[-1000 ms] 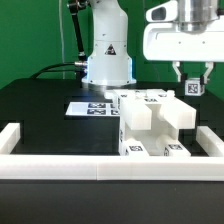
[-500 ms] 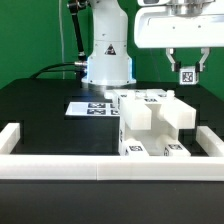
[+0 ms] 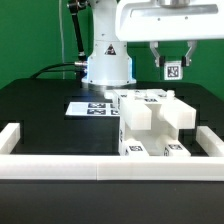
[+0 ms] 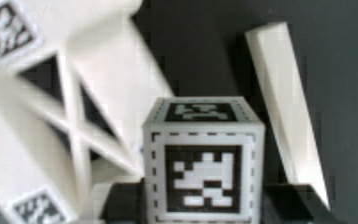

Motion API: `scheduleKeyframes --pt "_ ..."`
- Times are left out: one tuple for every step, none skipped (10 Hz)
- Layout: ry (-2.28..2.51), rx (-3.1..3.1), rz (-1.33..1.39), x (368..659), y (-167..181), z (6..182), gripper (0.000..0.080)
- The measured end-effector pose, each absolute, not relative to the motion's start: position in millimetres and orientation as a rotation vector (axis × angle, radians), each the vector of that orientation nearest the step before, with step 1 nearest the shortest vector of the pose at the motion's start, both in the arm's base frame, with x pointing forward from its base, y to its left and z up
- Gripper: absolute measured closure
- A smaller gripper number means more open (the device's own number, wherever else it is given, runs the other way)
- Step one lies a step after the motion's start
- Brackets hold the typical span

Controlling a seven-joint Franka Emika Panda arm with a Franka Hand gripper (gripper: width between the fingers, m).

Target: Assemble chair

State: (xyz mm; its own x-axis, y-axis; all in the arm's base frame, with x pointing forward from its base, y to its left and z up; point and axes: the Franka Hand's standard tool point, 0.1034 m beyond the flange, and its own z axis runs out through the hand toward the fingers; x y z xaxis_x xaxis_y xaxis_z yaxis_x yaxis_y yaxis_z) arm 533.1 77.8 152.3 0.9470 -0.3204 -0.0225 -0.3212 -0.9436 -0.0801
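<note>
1. Note the grip first: gripper almost shut, pinching a small tagged block between both fingers, high over the table with nothing under it.
2. Locate the chair: part-built, standing on the table just behind the white wall, beside the marker board, below the gripper and slightly toward the exterior view's left.
3. Judge the step as carrying the small block across to its place on the chair; treat the seating itself as not yet begun.
4. Travel level at this height until directly above that place, then descend; avoid a slanting approach that could clip the raised blocks of the chair.
5. Square the small block to its place before lowering, using the wrist view, where the block's tagged faces fill the middle and chair parts lie beyond it.
6. Lower slowly and straight; expect a snug plastic fit, so stop and re-align at any sign of tilt rather than pushing through.
7. Watch for slip: only the upper part of the small block sits between the fingers, so a side load may twist it.
8. Release only once seated flush, then lift straight up.
</note>
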Motion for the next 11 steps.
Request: scheduleKeyframes --pt "0.519 -3.016 -0.001 531.4 81.5 148.9 0.0511" --pt "0.513 -3.018 0.006 529.3 82.7 147.3 0.0511" --pt "0.516 -3.017 0.005 529.5 81.8 147.3 0.0511" --pt "0.516 -3.018 0.006 529.5 81.4 147.0 0.0511" --pt "0.436 -3.036 0.002 531.3 77.5 145.3 0.0511" --pt "0.348 -3.06 -0.01 540.2 71.8 146.0 0.0511" --pt "0.249 -3.08 -0.025 552.5 67.6 150.2 0.0511" --pt "0.209 -3.086 -0.042 558.5 67.2 152.6 0.0511" --pt "0.212 -3.086 -0.038 557.3 67.1 151.5 0.0511" --pt "0.212 -3.087 -0.037 557.2 67.0 151.2 0.0511" --pt "0.212 -3.087 -0.037 557.1 67.0 151.0 0.0511"
